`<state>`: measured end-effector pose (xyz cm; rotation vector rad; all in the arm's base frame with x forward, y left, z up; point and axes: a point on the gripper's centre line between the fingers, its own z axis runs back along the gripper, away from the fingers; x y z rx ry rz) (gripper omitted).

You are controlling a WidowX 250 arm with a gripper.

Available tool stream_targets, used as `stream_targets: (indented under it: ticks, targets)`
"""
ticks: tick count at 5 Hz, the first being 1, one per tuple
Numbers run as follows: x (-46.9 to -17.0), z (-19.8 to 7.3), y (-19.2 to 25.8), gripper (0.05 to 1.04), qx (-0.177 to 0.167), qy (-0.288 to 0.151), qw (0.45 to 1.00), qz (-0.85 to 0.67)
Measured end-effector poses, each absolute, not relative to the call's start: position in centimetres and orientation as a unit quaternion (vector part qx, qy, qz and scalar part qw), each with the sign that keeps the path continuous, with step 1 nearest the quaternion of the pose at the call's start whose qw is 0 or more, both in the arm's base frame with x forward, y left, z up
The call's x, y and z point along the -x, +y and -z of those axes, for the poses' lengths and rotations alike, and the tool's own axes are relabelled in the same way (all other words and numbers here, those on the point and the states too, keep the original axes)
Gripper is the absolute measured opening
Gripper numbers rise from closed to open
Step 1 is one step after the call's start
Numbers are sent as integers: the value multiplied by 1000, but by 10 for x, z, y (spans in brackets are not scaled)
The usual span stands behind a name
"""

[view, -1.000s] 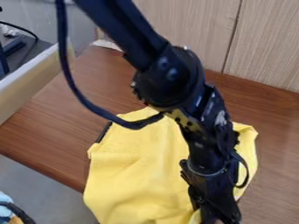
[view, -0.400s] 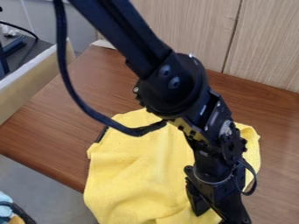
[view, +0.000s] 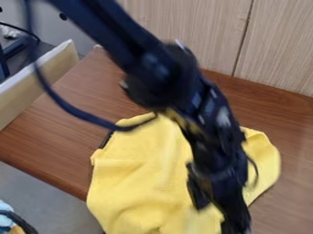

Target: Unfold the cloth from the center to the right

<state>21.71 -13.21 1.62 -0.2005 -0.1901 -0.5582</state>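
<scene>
1. The black gripper (view: 227,211) is low in the view, right of centre, over the lower right part of the yellow cloth (view: 143,178). Whether it is apart, together or clamped on fabric, I cannot tell; nor can I tell whether it touches the cloth.
2. The cloth lies on the counter (view: 58,132), spread broadly below and to both sides of the gripper. Its right part bulges out in a rounded lobe; its lower left part crosses the line of the counter's near edge.
3. The fabric looks soft and matte, with shallow rumples and deeper folds near the bottom. Its left border is uneven, with a small corner jutting out.
4. The counter has a smooth reddish-brown wood-grain surface with a straight near edge.
5. A thin, dark, straight-sided object (view: 106,140) sits just beside the cloth's upper left border.
6. A black cable (view: 63,107) hangs in a long curve along the arm.
7. Behind stands a pale wood-grain panel (view: 183,27), its fine streaks split by a dark upright seam.
8. At left, a pale board (view: 34,89) slants beside the counter.
</scene>
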Motion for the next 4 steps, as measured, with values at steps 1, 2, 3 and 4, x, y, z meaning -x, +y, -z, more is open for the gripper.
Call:
stream_targets:
  ticks: [1,2,3,4]
  targets:
    - [-214,-28,-133,999,87,-102,950,283]
    - [-210,-47,-126,999,82,-128,950,274]
    - [-208,-63,-124,999,88,-154,944,279]
    - [-206,-69,-125,999,95,-164,938,290]
